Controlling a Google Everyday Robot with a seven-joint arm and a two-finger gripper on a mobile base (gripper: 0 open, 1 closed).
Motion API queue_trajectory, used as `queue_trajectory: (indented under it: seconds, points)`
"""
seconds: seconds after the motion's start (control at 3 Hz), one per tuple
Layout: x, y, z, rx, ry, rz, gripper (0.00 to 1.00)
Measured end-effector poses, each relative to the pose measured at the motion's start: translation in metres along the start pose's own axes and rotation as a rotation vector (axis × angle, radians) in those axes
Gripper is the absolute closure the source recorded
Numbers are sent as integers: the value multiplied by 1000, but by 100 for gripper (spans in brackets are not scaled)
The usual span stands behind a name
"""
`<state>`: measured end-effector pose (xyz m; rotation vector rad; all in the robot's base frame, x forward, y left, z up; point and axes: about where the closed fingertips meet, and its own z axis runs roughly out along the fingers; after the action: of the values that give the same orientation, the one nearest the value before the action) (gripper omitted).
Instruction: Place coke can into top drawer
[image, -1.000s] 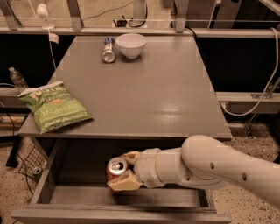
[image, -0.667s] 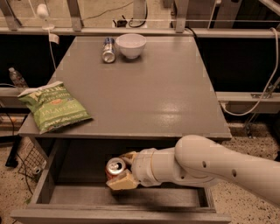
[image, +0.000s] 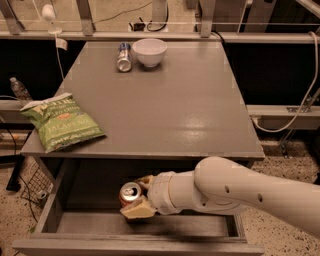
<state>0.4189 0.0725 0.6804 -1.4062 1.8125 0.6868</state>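
Pincer (image: 136, 199) opening at red cylindrical coke can (image: 129, 192), silver top up, inside open flat-fronted grey wooden top drawer (image: 140, 247), near left below matte grey surface (image: 165, 100).

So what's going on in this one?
The robot's arm reaches in from the right. Its claw is opening at the coke can inside the open top drawer under the grey table. Whether the can touches the drawer floor cannot be told. On the table, a green chip bag lies at the left edge, and a silver can lies beside a white bowl.
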Motion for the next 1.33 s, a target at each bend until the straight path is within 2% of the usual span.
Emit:
queue_trajectory:
  seconds: [0.33,0.67,1.0,1.33]
  points:
    - [-1,1,0,-1,0,-3,58]
    - [-2,2,1,-3,1,-7,28]
    - [-3,3,1,-4,1,-9,4]
    - [-4,3,1,-5,1,-11,0]
